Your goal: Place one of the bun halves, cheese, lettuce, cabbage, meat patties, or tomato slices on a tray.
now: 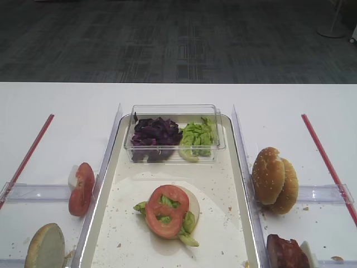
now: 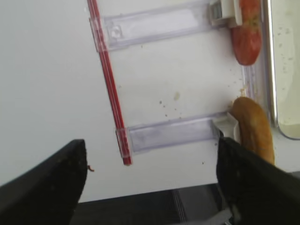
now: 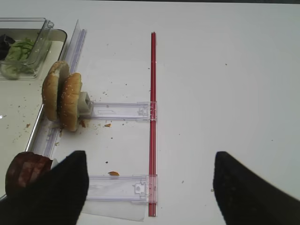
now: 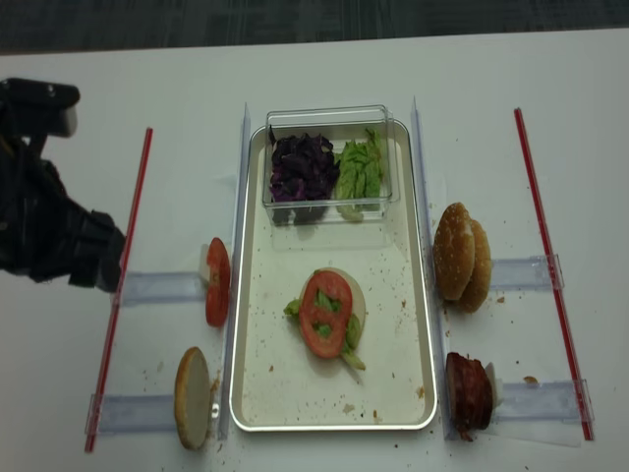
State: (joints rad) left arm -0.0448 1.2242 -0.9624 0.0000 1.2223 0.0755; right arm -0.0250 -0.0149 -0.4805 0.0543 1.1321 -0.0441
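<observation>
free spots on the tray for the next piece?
Bare tray floor left and right of the tomato slice stack, plus the strip between it and the near rim. The far end is crowded by the clear box of cabbage and lettuce.

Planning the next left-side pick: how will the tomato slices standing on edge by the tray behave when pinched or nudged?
The tomato slices look thin and wet, so probably slippery and soft; a hard pinch may crush them. They stand on edge against a small white block beside the tray, so a nudge would likely tip them flat. They would probably sag when lifted.
</observation>
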